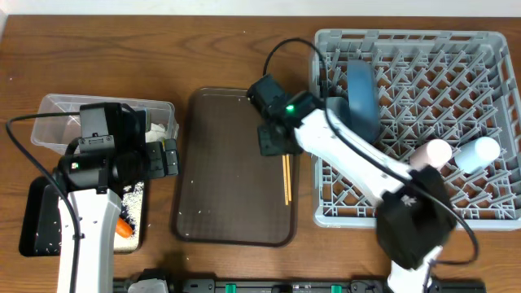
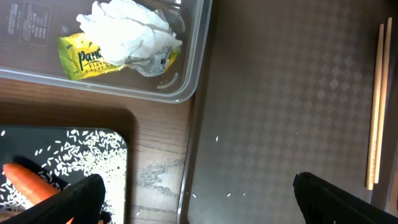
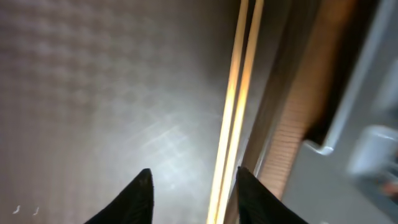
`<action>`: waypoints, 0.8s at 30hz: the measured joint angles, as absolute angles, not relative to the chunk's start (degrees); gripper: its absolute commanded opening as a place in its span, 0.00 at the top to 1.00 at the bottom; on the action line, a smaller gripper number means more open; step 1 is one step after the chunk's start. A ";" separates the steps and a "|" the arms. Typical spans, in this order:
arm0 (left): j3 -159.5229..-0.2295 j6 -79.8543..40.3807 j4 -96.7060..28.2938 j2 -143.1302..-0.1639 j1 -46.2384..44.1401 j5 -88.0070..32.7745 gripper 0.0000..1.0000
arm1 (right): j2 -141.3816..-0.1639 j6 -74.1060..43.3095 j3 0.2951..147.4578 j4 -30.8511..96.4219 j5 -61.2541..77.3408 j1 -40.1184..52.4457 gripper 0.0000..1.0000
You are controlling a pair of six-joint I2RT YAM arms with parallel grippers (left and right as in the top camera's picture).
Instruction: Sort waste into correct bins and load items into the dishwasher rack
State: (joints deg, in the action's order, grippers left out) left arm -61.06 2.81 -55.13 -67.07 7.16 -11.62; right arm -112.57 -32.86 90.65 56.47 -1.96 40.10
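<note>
The wooden chopsticks (image 1: 286,179) lie at the right edge of the dark brown serving tray (image 1: 220,195). My right gripper (image 1: 274,145) hovers open over their far end. In the right wrist view the chopsticks (image 3: 239,93) run between the open fingers (image 3: 194,199), close to the right finger. My left gripper (image 1: 170,158) is open and empty (image 2: 199,205) over the serving tray's left rim. The clear tub (image 2: 199,37) holds the white tissue (image 2: 124,28) and the yellow-green wrapper (image 2: 84,59). The black tray (image 1: 37,212) holds rice (image 2: 81,155) and the carrot (image 2: 25,180).
The grey dishwasher rack (image 1: 488,207) stands at the right. It holds the blue plate (image 1: 363,96) upright, the pink cup (image 1: 431,153) and the light-blue cup (image 1: 480,153). A pale blue bowl (image 1: 336,107) shows partly behind my right arm. A few rice grains (image 2: 217,138) lie on the serving tray.
</note>
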 measured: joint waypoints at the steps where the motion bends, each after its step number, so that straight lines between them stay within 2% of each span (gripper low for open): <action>1: -61.06 2.85 -55.11 -67.07 7.16 -11.60 0.02 | -113.75 -33.43 90.65 56.01 -1.67 40.10 0.69; 9: -61.06 2.85 -55.11 -67.07 7.16 -11.60 0.02 | -120.97 -37.56 90.65 53.71 -1.06 39.88 0.69; 18: -61.06 2.85 -55.11 -67.07 7.16 -11.60 0.02 | -123.28 -39.11 90.67 53.47 -1.43 38.89 0.63; 24: -61.06 2.85 -55.13 -67.07 7.16 -11.60 0.02 | -123.28 -39.57 89.78 51.44 -1.48 38.89 0.73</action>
State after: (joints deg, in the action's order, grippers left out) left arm -61.06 2.85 -55.13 -67.07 7.16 -11.60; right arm -123.28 -39.57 89.78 51.44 -1.48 38.89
